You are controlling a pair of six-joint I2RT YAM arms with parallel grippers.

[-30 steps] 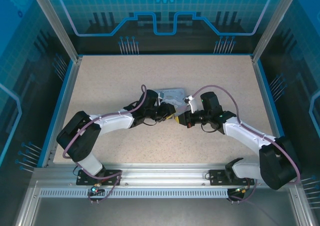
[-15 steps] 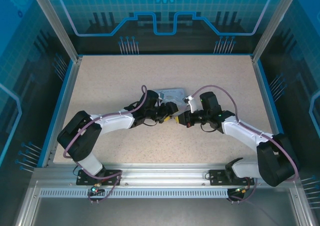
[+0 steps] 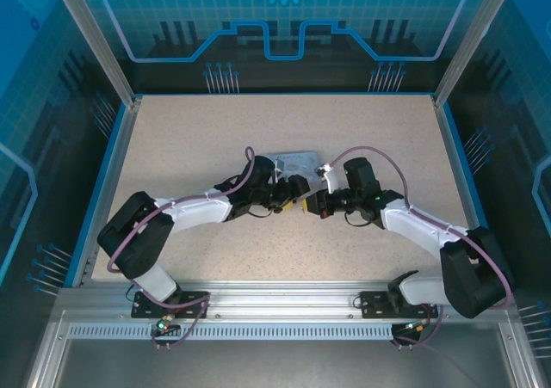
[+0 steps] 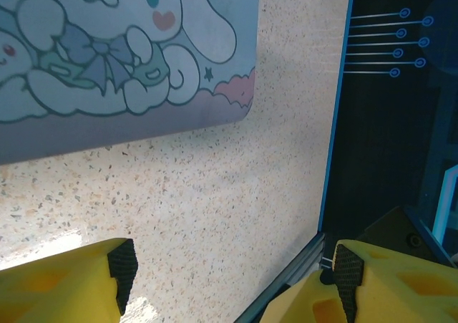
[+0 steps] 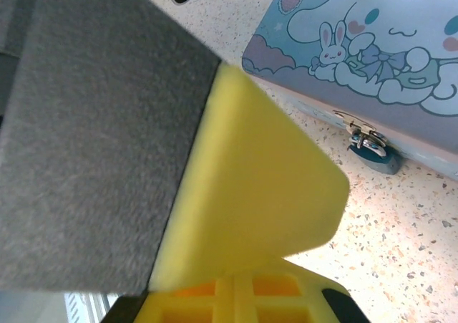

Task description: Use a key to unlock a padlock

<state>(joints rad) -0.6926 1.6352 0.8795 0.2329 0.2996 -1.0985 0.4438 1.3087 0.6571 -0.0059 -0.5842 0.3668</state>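
At the front edge of the box (image 5: 372, 58), just below its metal clasp (image 5: 356, 128), sits the padlock (image 5: 377, 156): small, dark blue-grey, low against the speckled table (image 5: 401, 237), at 3 o'clock from the yellow finger in the right wrist view. Right gripper (image 3: 310, 206): fingers pressed together; whether anything is pinched between them cannot be told. Left gripper (image 4: 229, 273): jaws wide apart, nothing between them, over bare table, box corner at 11 o'clock. Seen from above, both grippers meet near the table's centre, box at 12 o'clock, just beside them.
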